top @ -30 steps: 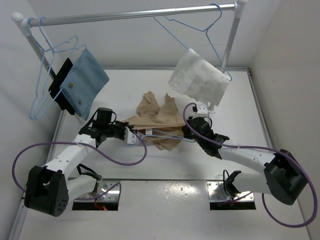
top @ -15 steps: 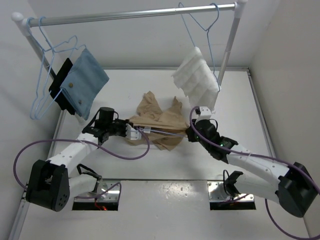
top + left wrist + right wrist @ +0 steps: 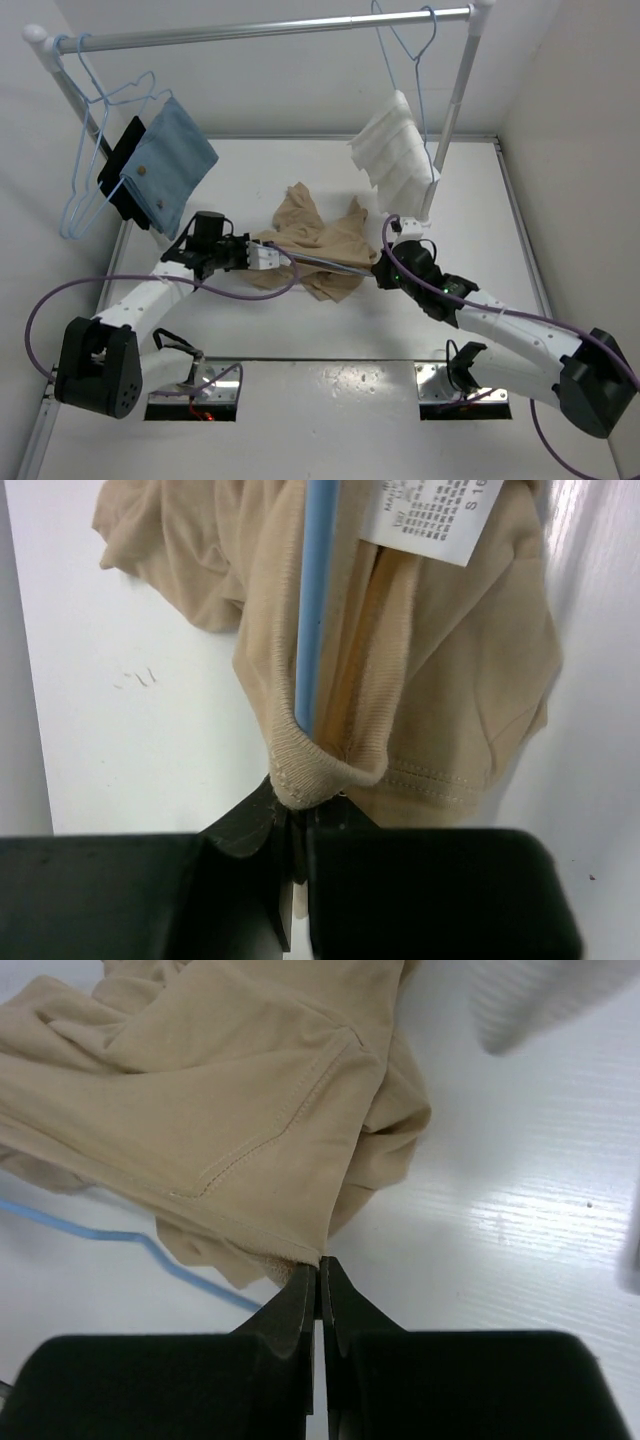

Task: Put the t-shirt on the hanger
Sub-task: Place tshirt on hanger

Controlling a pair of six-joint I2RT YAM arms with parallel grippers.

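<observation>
T-shirt (image 3: 318,243): tan, plain, limp and crumpled, at the middle of the bench (image 3: 470,220); long axis runs left to right, drawn taut between the two grippers, with loose folds bunched toward the far edge
Hanger (image 3: 312,600): pale-blue wire lying along the same axis inside the shirt, running into the ribbed collar fold
Care tag (image 3: 430,515): white; "S" and "16" legible, finer print too small to read
Left gripper (image 3: 268,257): jaws pinched on the ribbed collar
Right gripper (image 3: 381,272): jaws pressed together on the shirt's opposite edge

T-shirt (image 3: 310,235) on table (image 3: 270,168) centre; hanger (image 3: 309,600) partly inside it; rail (image 3: 260,28) behind.
</observation>
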